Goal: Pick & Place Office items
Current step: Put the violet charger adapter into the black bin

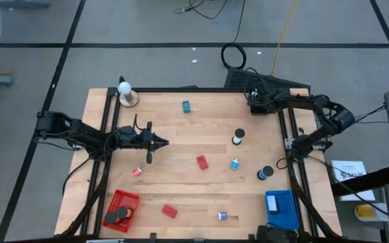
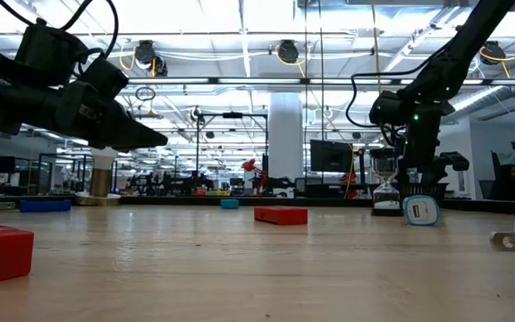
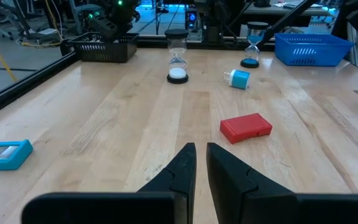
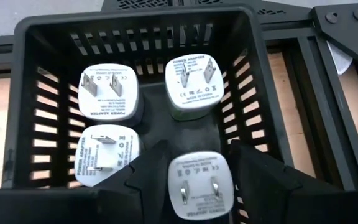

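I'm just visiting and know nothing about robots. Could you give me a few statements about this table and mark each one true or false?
1. The right gripper is over a black basket holding white power adapters. True.
2. The left gripper holds a red block. False: its fingers are shut on nothing; the block lies on the table ahead.
3. The blue basket sits at the table's left corner. False: right side.
4. An hourglass stands upright. True.
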Tool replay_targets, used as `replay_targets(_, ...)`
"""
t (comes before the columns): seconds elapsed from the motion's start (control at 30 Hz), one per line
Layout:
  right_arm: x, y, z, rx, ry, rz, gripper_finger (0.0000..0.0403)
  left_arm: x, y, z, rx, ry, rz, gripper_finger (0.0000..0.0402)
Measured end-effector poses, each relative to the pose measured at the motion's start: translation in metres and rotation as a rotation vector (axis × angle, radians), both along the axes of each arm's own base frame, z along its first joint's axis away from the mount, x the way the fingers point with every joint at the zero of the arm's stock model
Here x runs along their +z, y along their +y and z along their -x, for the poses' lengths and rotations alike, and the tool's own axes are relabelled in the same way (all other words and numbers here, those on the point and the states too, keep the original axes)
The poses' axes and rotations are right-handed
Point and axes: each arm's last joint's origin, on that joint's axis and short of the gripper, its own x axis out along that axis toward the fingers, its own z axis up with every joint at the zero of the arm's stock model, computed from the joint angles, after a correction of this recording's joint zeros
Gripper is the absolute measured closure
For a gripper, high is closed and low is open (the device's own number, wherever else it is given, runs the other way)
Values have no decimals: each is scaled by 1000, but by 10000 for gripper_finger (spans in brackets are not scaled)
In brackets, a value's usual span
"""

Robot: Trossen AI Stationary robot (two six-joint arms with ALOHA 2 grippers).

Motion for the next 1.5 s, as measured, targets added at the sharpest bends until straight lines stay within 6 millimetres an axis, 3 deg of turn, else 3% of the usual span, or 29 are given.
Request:
replay_targets(0.3, 6, -2, -1, 26, -8, 40, 210, 0, 0, 0, 0, 0, 0, 355)
replay_targets(0.57, 36, 9, 7, 67, -21, 107, 209, 0, 0, 0, 0, 0, -1, 355)
replay_targets(0.73, 47, 24, 18, 101, 26, 58, 255, 0, 0, 0, 0, 0, -1, 355)
replay_targets(1.0, 38, 28, 17, 206, 38, -68, 389, 0, 0, 0, 1, 0, -4, 355)
replay_targets(1.27, 10, 15, 7, 220, 86, -134, 388, 0, 0, 0, 1, 1, -4, 355)
replay_targets(1.5, 9, 8, 4, 204, 81, -63, 402, 0, 0, 0, 1, 1, -4, 355)
